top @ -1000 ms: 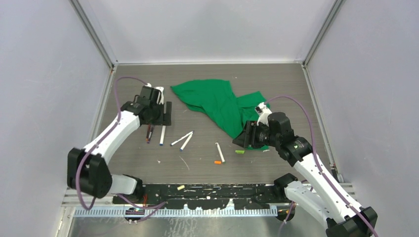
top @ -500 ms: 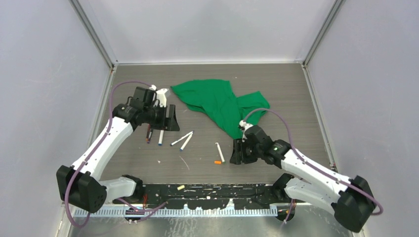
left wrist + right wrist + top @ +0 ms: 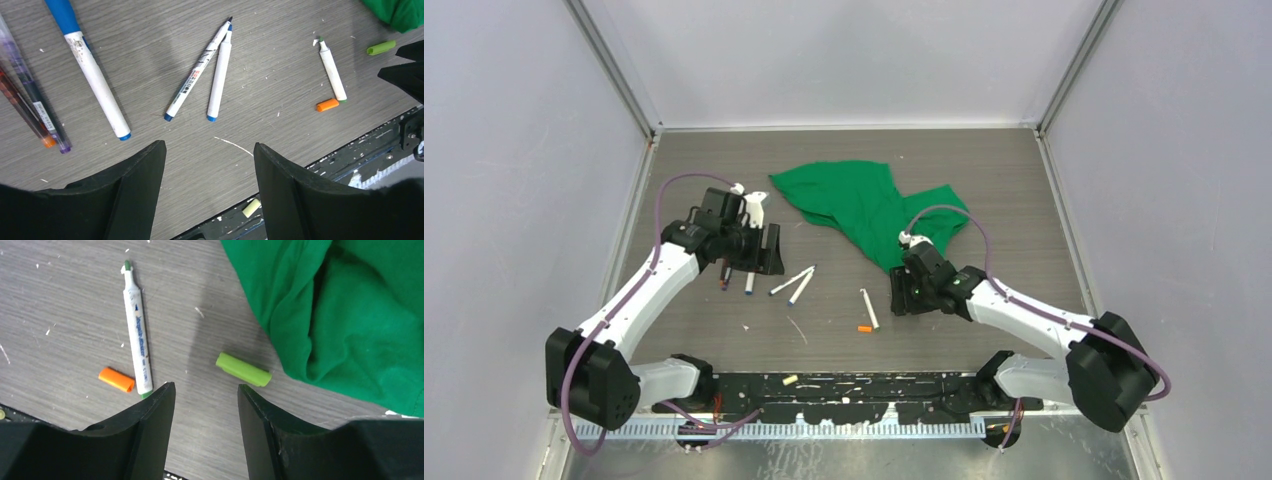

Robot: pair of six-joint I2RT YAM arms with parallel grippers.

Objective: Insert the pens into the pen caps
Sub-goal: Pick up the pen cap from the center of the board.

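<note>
My right gripper (image 3: 206, 390) is open and empty, low over the table. A light green cap (image 3: 243, 369) lies just beyond its right finger. A white pen with a green tip (image 3: 137, 340) and an orange cap (image 3: 116, 379) lie beyond its left finger. My left gripper (image 3: 210, 150) is open and empty. Two thin white pens with blue ends (image 3: 220, 75) lie ahead of it, and a white pen with a blue cap (image 3: 92, 75) is to their left. In the top view the left gripper (image 3: 769, 250) is beside those pens (image 3: 792, 283), and the right gripper (image 3: 904, 295) is right of the green-tipped pen (image 3: 868, 308).
A crumpled green cloth (image 3: 864, 210) lies behind the right gripper and fills the right wrist view's upper right (image 3: 340, 305). Dark purple and red pens (image 3: 30, 100) lie at the far left. A pale yellow cap (image 3: 251, 207) sits on the black base rail (image 3: 844, 385).
The right arm has lowered, its gripper now close over the green cap. The left gripper has moved a little to the right and nearer, towards the white pens.
</note>
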